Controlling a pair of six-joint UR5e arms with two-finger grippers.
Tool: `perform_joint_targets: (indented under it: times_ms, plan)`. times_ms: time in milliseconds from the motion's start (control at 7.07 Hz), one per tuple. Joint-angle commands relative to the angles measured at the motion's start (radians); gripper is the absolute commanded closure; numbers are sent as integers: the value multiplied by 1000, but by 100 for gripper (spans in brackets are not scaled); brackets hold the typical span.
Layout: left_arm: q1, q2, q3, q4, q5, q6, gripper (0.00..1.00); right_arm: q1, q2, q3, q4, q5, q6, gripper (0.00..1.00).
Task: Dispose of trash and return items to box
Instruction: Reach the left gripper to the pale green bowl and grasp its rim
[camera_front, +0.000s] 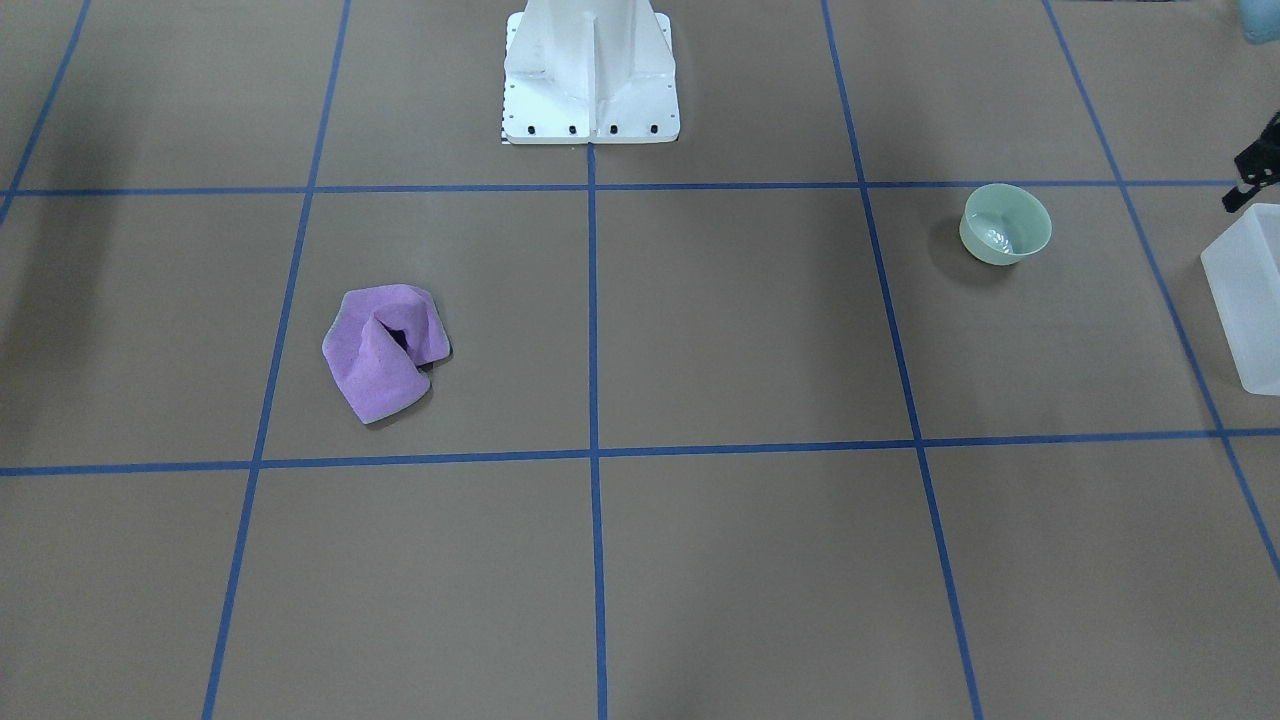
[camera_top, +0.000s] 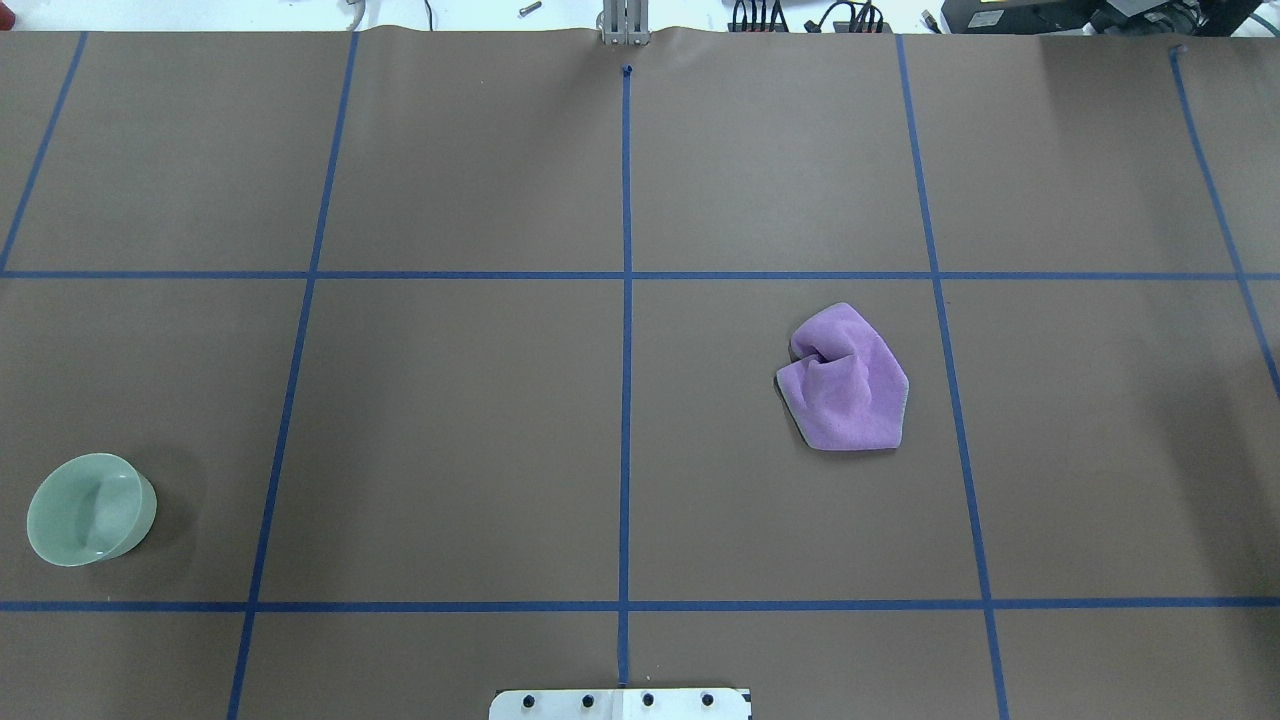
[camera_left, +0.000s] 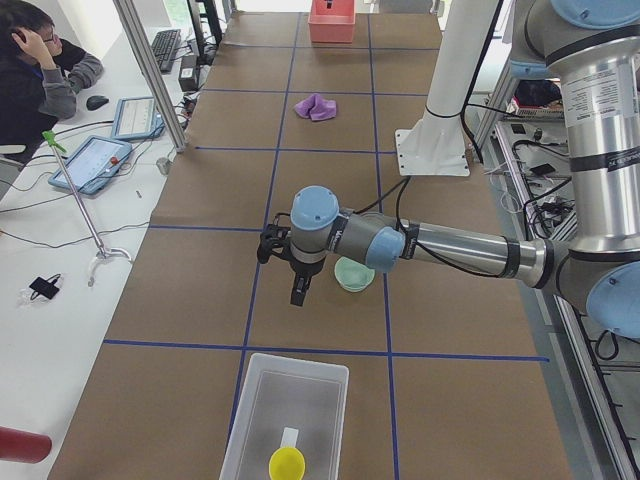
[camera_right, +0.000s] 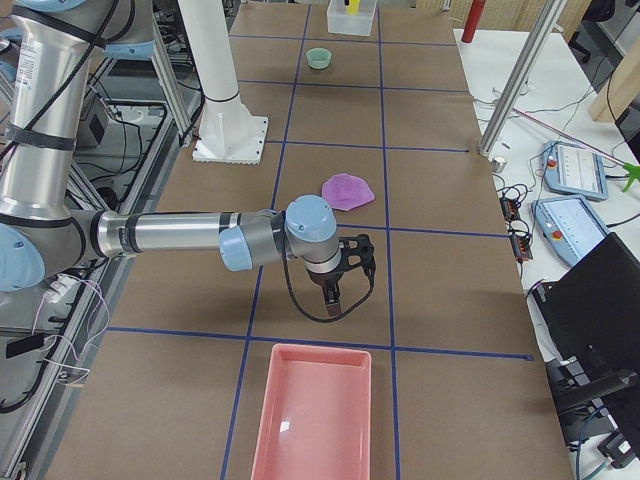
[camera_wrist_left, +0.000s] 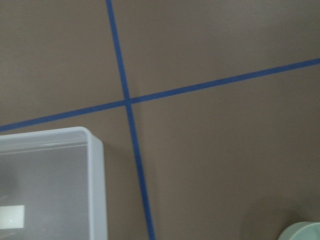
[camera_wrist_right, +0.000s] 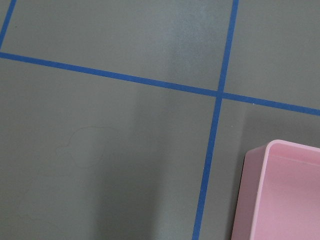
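While left pincer (camera_left: 299, 295) and right pincer (camera_right: 333, 297) hover (both open), bowl (camera_front: 1005, 225) neighbours box (camera_front: 1240, 300).

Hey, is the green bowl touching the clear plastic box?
Apart. The front-facing view shows bare brown table between the green bowl and the clear plastic box.

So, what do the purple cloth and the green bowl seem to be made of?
The purple cloth looks like soft microfibre or terry fabric, matte: fuzzy surface, loose folds. The green bowl seems glazed ceramic or hard plastic, glossy: light reflects inside; I cannot tell which.
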Motion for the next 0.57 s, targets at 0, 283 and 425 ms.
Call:
perform_joint_targets:
  times_ms: [0, 283, 425]
  plan:
    - [219, 4, -36, -96, 84, -192, 2, 0, -1, -1, 0, 0, 1, 0]
    - [388, 42, -23, -218, 193, -293, 2, 0, 0, -2, 0, 0, 1, 0]
    - [422, 68, 13, -293, 205, -294, 2, 0, 0, -4, 0, 0, 1, 0]
